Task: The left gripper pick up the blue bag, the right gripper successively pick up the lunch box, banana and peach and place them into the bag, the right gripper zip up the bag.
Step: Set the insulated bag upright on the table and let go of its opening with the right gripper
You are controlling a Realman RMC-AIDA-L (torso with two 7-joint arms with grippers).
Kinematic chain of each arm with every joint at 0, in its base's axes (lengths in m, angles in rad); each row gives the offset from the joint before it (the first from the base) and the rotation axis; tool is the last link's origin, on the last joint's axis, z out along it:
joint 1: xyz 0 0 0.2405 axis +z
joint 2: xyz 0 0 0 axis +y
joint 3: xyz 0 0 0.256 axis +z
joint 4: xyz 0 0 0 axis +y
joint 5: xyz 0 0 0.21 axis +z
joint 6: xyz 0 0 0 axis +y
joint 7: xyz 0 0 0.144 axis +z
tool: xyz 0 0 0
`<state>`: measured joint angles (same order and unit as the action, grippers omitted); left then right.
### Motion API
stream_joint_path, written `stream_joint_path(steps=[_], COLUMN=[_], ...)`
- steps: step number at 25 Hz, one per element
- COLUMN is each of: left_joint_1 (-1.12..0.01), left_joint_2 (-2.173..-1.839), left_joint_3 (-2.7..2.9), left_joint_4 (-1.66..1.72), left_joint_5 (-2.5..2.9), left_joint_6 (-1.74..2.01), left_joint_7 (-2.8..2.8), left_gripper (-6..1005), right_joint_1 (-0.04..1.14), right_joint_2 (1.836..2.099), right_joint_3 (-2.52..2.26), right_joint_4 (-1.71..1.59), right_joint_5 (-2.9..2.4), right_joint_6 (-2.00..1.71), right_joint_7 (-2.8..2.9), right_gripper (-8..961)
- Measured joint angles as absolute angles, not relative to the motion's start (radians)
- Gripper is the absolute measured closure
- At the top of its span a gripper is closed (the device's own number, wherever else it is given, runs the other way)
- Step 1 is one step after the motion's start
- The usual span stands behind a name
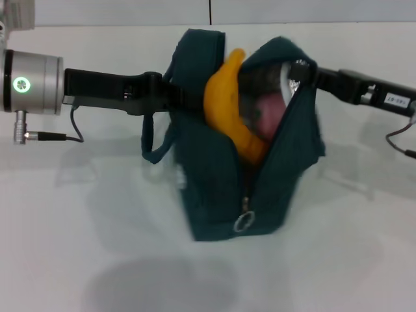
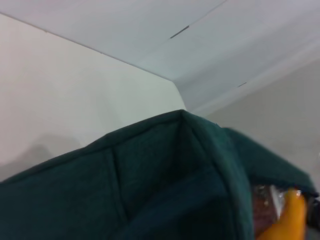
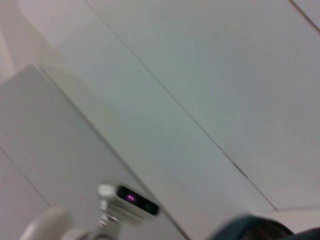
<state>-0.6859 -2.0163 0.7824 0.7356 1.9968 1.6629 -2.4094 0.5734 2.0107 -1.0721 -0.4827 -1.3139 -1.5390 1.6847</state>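
Jaws first: my left gripper (image 1: 174, 94) reaches in from nine o'clock and is clamped on the blue bag (image 1: 214, 195) at its left upper edge. Its fingertips are buried in the fabric. One loop handle (image 1: 151, 146) hangs below that arm. The bag stands upright on the white table (image 1: 78, 247), mouth open, zipper pull (image 1: 242, 222) low at six o'clock. The banana (image 1: 229, 97) sticks out at twelve o'clock, leaning on the left wall. The peach (image 1: 266, 114) sits inside, just right of it. My right gripper (image 1: 300, 77) meets the bag's rim at two o'clock; I cannot tell whether those jaws are parted.
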Motion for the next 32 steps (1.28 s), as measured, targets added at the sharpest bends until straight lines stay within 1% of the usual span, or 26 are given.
stream_joint_path(steps=[7, 21, 32], left_joint_1=[-0.675, -0.668, -0.661], left_joint_2=[-2.004, -2.01, -2.011], left_joint_3=[0.778, 0.784, 0.784], left_joint_4=[0.735, 0.734, 0.733], left_joint_5=[1.927, 1.956, 1.957], left_joint_6=[1.711, 1.67, 1.666], left_joint_7=[-2.405, -2.399, -2.393], left_gripper=[970, 970, 971], right_joint_1=[0.573, 0.579, 0.574], right_joint_2=[2.012, 2.013, 2.013], right_joint_3=[-1.05, -1.064, -1.074], right_joint_4=[-0.502, -0.476, -0.474], right_joint_5=[-1.287, -1.301, -1.302], right_joint_6=[-1.58, -1.533, -1.526], right_joint_7=[1.678, 1.67, 1.665], right_gripper=[926, 926, 907])
